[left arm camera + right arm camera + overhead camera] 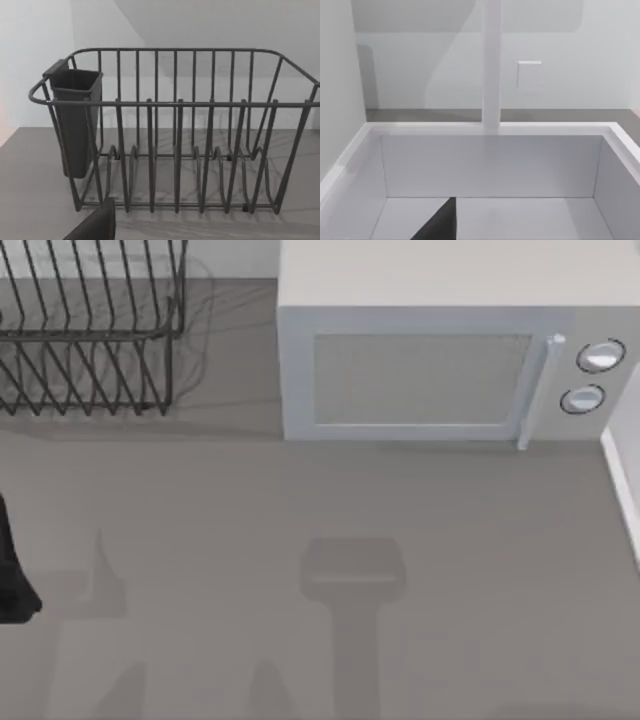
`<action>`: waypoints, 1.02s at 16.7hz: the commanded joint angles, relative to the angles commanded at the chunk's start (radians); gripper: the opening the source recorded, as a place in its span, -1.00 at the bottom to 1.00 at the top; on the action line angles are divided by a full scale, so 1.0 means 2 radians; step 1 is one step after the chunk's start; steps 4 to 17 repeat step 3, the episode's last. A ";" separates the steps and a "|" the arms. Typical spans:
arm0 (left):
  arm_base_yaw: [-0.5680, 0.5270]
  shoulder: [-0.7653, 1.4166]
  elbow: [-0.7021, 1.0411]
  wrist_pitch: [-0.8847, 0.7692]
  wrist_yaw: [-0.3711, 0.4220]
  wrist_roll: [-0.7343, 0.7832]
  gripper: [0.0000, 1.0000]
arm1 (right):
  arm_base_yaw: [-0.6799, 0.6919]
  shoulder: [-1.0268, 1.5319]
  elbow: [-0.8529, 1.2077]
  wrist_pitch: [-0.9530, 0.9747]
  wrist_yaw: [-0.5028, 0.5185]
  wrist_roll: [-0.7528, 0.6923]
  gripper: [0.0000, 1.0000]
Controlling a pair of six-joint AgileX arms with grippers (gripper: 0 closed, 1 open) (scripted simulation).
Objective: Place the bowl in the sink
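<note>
Top view, left to right: a wire rack (90, 330) stood at 10 o'clock on the table (300, 500), the left arm (15, 570) sat at the 9 o'clock edge, and a microwave (440, 360) stood at 1 o'clock. The right wrist view looked into the white sink (490, 165). The bowl's place, and so its bearing from either pincer, could not be told; nor could either pincer's opening.
</note>
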 joint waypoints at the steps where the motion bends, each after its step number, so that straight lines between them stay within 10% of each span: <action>1: 0.000 0.000 0.000 0.000 0.000 0.000 1.00 | 0.000 0.000 0.000 0.000 0.000 0.000 1.00; 17: 0.000 0.000 0.000 0.000 0.000 0.000 1.00 | 0.000 0.000 0.000 0.000 0.000 0.000 1.00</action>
